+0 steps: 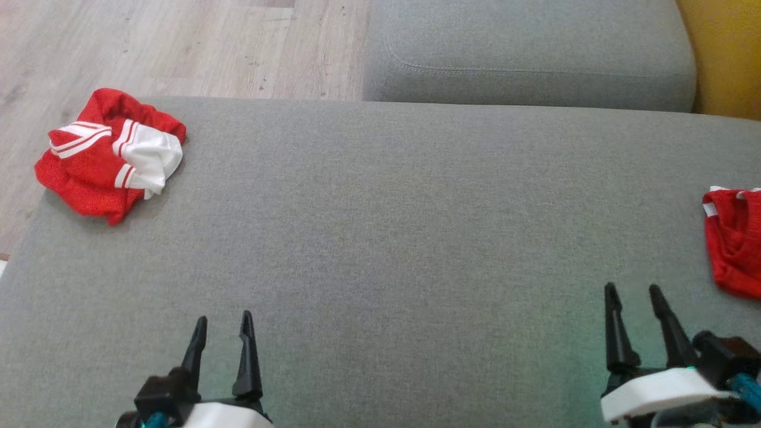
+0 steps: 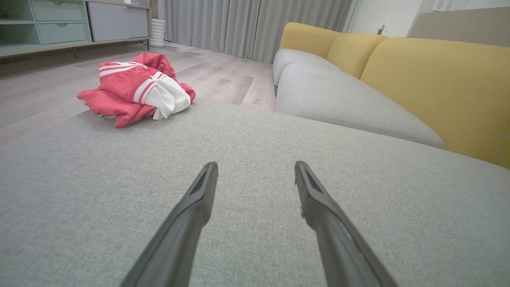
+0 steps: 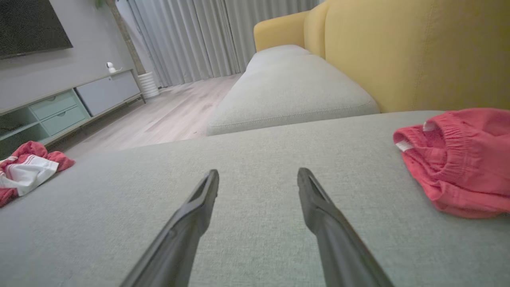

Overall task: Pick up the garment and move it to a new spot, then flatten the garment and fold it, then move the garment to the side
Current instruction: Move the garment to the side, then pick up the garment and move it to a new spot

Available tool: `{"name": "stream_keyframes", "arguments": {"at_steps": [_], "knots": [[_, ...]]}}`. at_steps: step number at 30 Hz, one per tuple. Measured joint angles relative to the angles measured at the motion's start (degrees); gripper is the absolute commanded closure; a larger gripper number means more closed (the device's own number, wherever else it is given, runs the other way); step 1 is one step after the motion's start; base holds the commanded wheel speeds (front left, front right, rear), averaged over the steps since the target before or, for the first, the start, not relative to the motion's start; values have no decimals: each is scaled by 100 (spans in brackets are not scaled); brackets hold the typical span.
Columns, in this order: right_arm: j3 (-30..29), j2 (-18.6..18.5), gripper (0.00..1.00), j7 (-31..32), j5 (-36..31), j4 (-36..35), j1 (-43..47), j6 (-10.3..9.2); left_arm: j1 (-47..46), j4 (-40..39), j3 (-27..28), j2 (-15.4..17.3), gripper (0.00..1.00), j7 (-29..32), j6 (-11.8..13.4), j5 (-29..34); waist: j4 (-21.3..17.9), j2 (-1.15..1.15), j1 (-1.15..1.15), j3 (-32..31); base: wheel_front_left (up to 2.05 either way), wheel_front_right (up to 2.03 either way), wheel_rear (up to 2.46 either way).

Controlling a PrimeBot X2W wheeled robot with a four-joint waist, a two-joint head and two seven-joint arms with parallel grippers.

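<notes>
A crumpled red mesh-knit garment with white panels and white stripes (image 1: 110, 154) lies bunched at the far left corner of the grey woven-fabric sofa cushion (image 1: 380, 238), right at its edge beside the pale wood-plank floor (image 1: 178, 41). A second, folded red garment with a gathered elastic waistband (image 3: 458, 163) sits at the cushion's right side, cut off by the head view's edge. The left gripper (image 1: 225, 318) and right gripper (image 1: 632, 288) hover low over the near part of the cushion, each with its dark tapered fingers apart and empty. A mustard-yellow upholstered backrest (image 2: 438, 87) rises behind.
</notes>
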Motion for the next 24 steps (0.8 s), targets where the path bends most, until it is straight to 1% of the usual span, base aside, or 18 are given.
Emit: {"name": "stream_keyframes", "arguments": {"at_steps": [7,15,20,24], "knots": [[230,1,0,25,60,-137,130,0,0,30,-103,1,0,18,-8,0,-16,0,1,2,0,0,0],[241,1,0,65,59,-192,131,0,-5,51,-149,0,0,21,-9,0,26,0,1,33,0,0,0],[234,1,0,82,13,-267,138,0,-31,51,-135,-1,0,22,-5,-9,244,0,1,78,0,0,0],[230,1,0,82,86,-286,140,0,-96,45,-76,40,0,16,5,-9,590,0,1,82,0,0,0]]}}
